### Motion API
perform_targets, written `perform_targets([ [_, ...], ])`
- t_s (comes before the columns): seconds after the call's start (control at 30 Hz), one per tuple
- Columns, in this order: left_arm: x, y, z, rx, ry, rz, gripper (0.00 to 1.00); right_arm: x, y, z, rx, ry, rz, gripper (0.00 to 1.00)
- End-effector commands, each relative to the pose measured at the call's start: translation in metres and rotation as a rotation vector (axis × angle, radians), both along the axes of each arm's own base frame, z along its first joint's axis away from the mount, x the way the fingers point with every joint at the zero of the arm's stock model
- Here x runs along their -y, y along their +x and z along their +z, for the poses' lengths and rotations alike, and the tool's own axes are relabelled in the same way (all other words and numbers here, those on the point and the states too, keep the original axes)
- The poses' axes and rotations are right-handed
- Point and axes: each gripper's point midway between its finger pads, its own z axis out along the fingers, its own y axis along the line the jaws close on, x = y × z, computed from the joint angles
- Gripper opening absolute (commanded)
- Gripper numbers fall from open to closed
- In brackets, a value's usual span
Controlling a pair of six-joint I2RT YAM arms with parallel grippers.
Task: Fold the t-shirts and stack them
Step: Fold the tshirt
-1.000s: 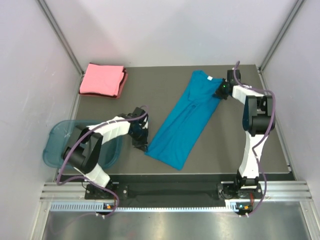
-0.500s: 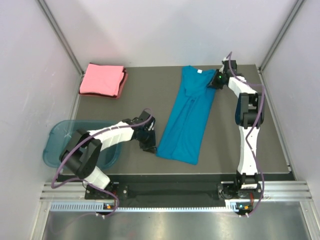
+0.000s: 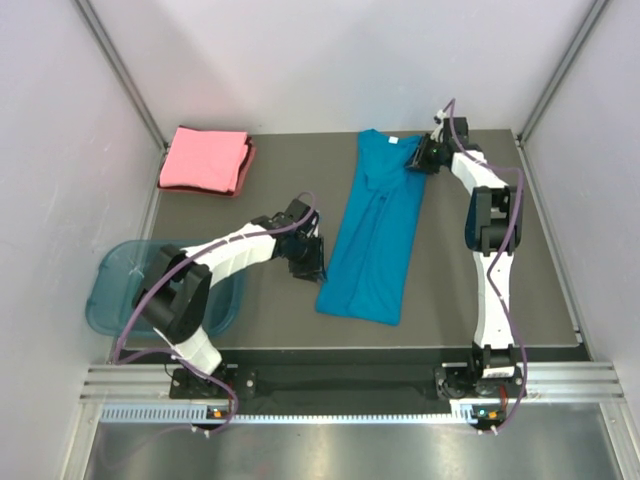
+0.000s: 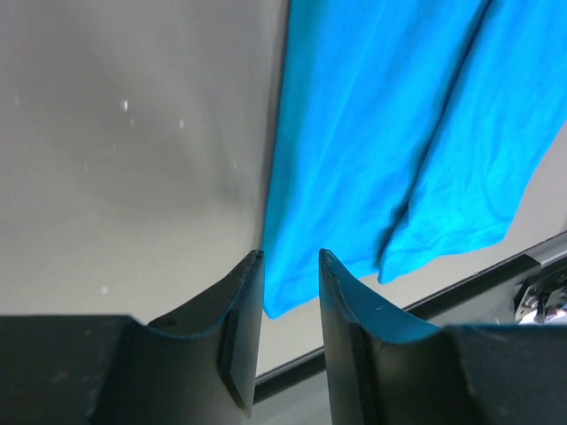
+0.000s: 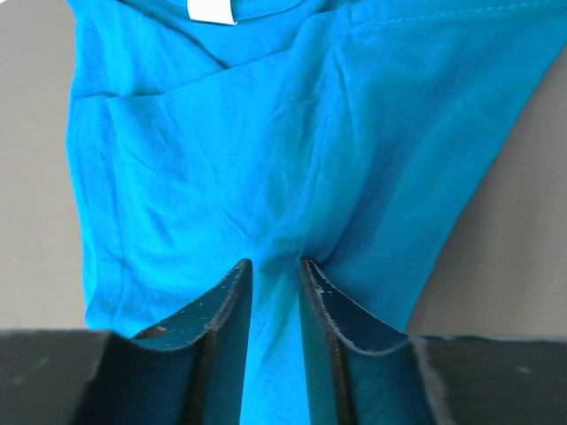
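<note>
The teal-blue t-shirt [image 3: 375,235] lies folded lengthwise into a long strip down the middle of the dark table, neck at the far end with its white label [image 5: 211,9] showing. My left gripper [image 3: 312,262] sits at the strip's near left corner; in the left wrist view its jaws [image 4: 291,255] stand apart, with the hem corner [image 4: 292,283] just beyond the tips and nothing gripped. Over the shoulder area by the neck, my right gripper [image 3: 420,158] has its jaws [image 5: 275,261] apart, with a puckered ridge of the shirt [image 5: 266,133] lying between them. The salmon-pink t-shirt [image 3: 205,160] lies folded at the far left.
A translucent blue tub [image 3: 110,285] hangs off the table's left edge beside the left arm. The table's near edge and black rail [image 4: 496,274] run just past the shirt's hem. Sloping walls close in the far corners.
Both arms swung the teal shirt from a slant to nearly straight down the table. Both grippers have opened; the left one let go of the hem corner.
</note>
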Motion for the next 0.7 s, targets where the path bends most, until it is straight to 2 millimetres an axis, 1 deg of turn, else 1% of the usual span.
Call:
perform_targets([
  [0.0, 0.008, 0.012, 0.011, 0.039, -0.040, -0.087, 0.37, -0.016, 0.001, 0.025, 0.055, -0.003, 0.049, 0.31],
  [0.03, 0.008, 0.014, 0.013, 0.049, -0.039, -0.094, 0.37, -0.016, -0.001, 0.032, 0.063, -0.002, 0.046, 0.33],
  [0.07, 0.007, 0.019, 0.015, 0.077, -0.031, -0.102, 0.38, -0.011, -0.003, 0.038, 0.066, -0.009, 0.025, 0.35],
  [0.1, 0.007, 0.022, 0.019, 0.092, -0.033, -0.099, 0.39, -0.010, -0.010, 0.053, 0.080, -0.013, 0.014, 0.39],
  [0.13, 0.006, 0.025, 0.021, 0.101, -0.037, -0.096, 0.40, -0.008, -0.012, 0.062, 0.099, -0.017, 0.004, 0.41],
  [0.17, 0.005, 0.027, 0.023, 0.103, -0.050, -0.097, 0.40, -0.006, -0.015, 0.091, 0.144, -0.013, -0.009, 0.43],
  [0.2, 0.007, 0.030, 0.025, 0.112, -0.068, -0.096, 0.40, -0.004, -0.023, 0.089, 0.133, -0.012, -0.012, 0.49],
  [0.23, 0.008, 0.031, 0.026, 0.110, -0.086, -0.099, 0.40, -0.005, -0.028, 0.096, 0.136, -0.009, -0.013, 0.52],
  [0.27, 0.008, 0.029, 0.025, 0.102, -0.098, -0.101, 0.40, -0.004, -0.033, 0.101, 0.135, -0.014, -0.013, 0.53],
  [0.3, 0.009, 0.027, 0.027, 0.100, -0.118, -0.111, 0.40, -0.001, -0.040, 0.112, 0.136, -0.020, -0.023, 0.54],
  [0.33, 0.010, 0.025, 0.027, 0.100, -0.126, -0.121, 0.40, 0.001, -0.050, 0.110, 0.100, -0.032, -0.033, 0.54],
  [0.37, 0.009, 0.021, 0.026, 0.096, -0.131, -0.137, 0.39, 0.005, -0.058, 0.125, 0.111, -0.042, -0.051, 0.54],
  [0.4, 0.007, 0.019, 0.026, 0.095, -0.125, -0.141, 0.39, 0.004, -0.074, 0.110, 0.056, -0.046, -0.055, 0.55],
  [0.43, 0.003, 0.017, 0.024, 0.095, -0.103, -0.137, 0.38, 0.004, -0.086, 0.106, 0.032, -0.050, -0.062, 0.55],
  [0.47, 0.000, 0.015, 0.028, 0.113, -0.103, -0.149, 0.38, 0.003, -0.100, 0.101, 0.003, -0.068, -0.074, 0.55],
  [0.5, 0.000, 0.014, 0.031, 0.127, -0.110, -0.158, 0.39, 0.004, -0.127, 0.094, -0.033, -0.084, -0.079, 0.55],
  [0.53, 0.002, 0.011, 0.035, 0.136, -0.131, -0.174, 0.39, 0.003, -0.142, 0.087, -0.057, -0.097, -0.080, 0.55],
  [0.57, 0.004, 0.010, 0.041, 0.158, -0.154, -0.188, 0.38, -0.003, -0.158, 0.100, -0.033, -0.099, -0.073, 0.55],
  [0.6, 0.006, 0.009, 0.045, 0.163, -0.169, -0.199, 0.37, -0.003, -0.187, 0.072, -0.112, -0.115, -0.066, 0.55],
  [0.63, 0.011, 0.006, 0.049, 0.168, -0.186, -0.219, 0.37, -0.005, -0.202, 0.068, -0.127, -0.122, -0.065, 0.55],
  [0.67, 0.013, 0.006, 0.052, 0.178, -0.186, -0.228, 0.37, -0.011, -0.218, 0.062, -0.146, -0.131, -0.059, 0.54],
])
